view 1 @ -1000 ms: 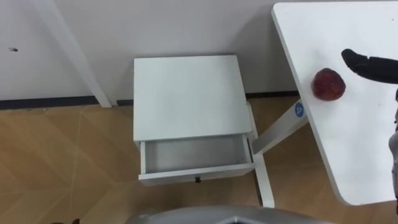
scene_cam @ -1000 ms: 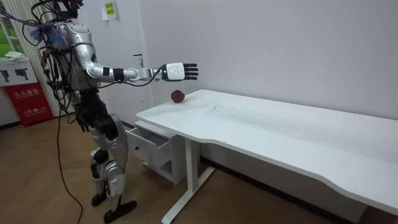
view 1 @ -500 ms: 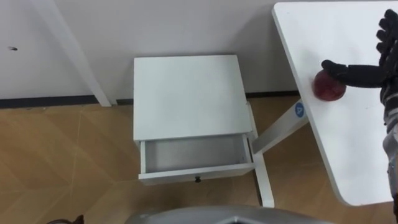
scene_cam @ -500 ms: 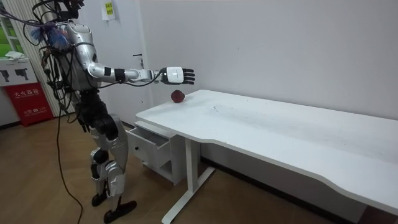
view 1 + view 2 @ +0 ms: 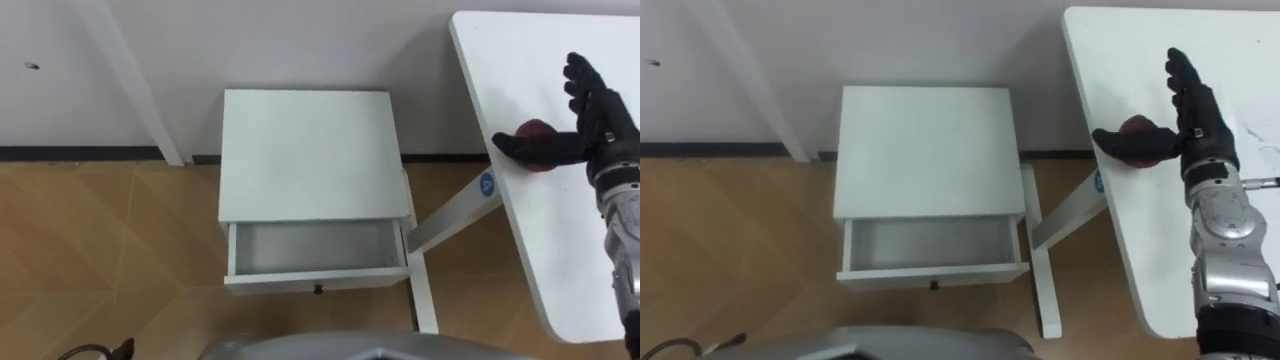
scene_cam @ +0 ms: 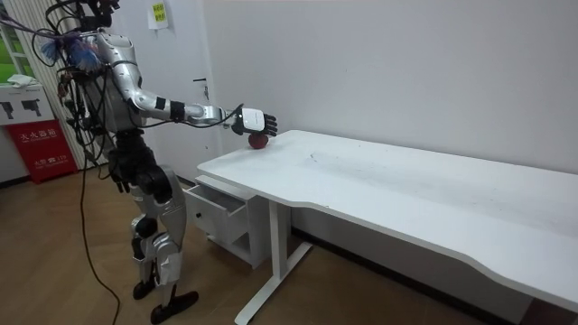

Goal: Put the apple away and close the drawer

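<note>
Red round apple [image 5: 538,129] sits partly covered by the wide-open right robot hand [image 5: 597,133].

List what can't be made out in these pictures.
- Apple: in the eye views, its lower part is hidden by the right hand; contact unclear.
- Drawer: in the eye views, its back is hidden under the cabinet top.
- Table: in the eye views, cut off by the right edge.

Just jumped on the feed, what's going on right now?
The robot stands in front of a small white cabinet whose drawer is pulled out and empty. Its right robot hand is open over the red apple near the corner of the white table, thumb lying across the apple, fingers straight, not closed round it. The apple rests on the table.
</note>
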Controlling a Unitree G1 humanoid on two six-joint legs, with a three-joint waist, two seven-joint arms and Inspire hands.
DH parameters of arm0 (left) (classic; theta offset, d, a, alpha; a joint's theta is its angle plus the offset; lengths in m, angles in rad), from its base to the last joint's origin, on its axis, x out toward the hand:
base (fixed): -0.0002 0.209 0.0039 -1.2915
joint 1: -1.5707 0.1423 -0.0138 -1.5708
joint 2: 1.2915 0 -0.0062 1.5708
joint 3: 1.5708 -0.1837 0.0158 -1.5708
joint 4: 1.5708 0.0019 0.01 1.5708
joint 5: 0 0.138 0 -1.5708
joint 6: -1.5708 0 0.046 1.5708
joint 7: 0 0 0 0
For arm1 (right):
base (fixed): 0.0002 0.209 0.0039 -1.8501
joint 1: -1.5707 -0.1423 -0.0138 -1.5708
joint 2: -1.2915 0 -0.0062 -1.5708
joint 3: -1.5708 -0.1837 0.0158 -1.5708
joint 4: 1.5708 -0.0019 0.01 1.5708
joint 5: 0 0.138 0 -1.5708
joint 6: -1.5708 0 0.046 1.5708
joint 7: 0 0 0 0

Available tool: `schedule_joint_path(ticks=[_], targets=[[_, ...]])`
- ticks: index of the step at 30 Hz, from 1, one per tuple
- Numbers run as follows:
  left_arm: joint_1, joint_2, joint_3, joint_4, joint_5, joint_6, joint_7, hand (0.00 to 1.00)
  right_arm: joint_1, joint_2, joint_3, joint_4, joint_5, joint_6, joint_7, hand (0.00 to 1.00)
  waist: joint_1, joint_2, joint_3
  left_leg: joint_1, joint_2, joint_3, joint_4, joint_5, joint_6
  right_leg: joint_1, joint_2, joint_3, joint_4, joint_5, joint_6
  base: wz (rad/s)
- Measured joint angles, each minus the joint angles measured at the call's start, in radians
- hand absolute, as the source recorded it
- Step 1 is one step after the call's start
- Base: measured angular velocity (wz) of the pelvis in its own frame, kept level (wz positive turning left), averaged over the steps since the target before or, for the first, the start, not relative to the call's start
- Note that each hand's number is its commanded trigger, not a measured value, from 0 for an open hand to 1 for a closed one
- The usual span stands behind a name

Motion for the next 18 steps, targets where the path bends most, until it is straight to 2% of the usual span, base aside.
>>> schedule_joint_path(ticks=[3, 12, 16, 18], targets=[[-0.001, 0.0, 0.0, 0.0, 0.0, 0.0, 0.0, 0.0, -0.001, 0.0, 0.0, 0.012, -0.006, -0.001, 0.013, 0.0, 0.0, 0.004, 0.0027, 0.0, 0.0, -0.001, 0.0, 0.0, 0.0, 0.004, 0.0, -0.004, -0.001, 0.0, 0.0, 0.03], [-0.001, 0.0, 0.001, -0.001, 0.009, 0.0, 0.001, 0.0, -0.003, 0.0, -0.001, 0.034, -0.014, -0.009, 0.016, 0.0, -0.003, 0.01, 0.0023, 0.0, 0.0, -0.001, 0.001, -0.001, 0.0, 0.004, 0.0, -0.004, -0.002, 0.0, 0.0, 0.0], [-0.001, -0.001, 0.001, -0.001, 0.019, -0.001, 0.003, 0.0, -0.003, 0.0, -0.001, 0.087, -0.021, -0.011, 0.025, 0.0, -0.003, 0.014, -0.0054, 0.002, 0.0, -0.003, 0.002, -0.001, 0.0, 0.007, 0.0, -0.005, -0.002, 0.0, 0.0, 0.0], [0.001, -0.001, 0.002, 0.0, 0.018, -0.002, 0.003, 0.0, -0.004, 0.0, -0.002, 0.11, -0.025, -0.011, 0.03, 0.0, -0.003, 0.016, -0.0057, 0.002, 0.0, -0.003, 0.002, -0.001, 0.0, 0.008, 0.0, -0.005, -0.002, 0.0, 0.0, 0.0]])
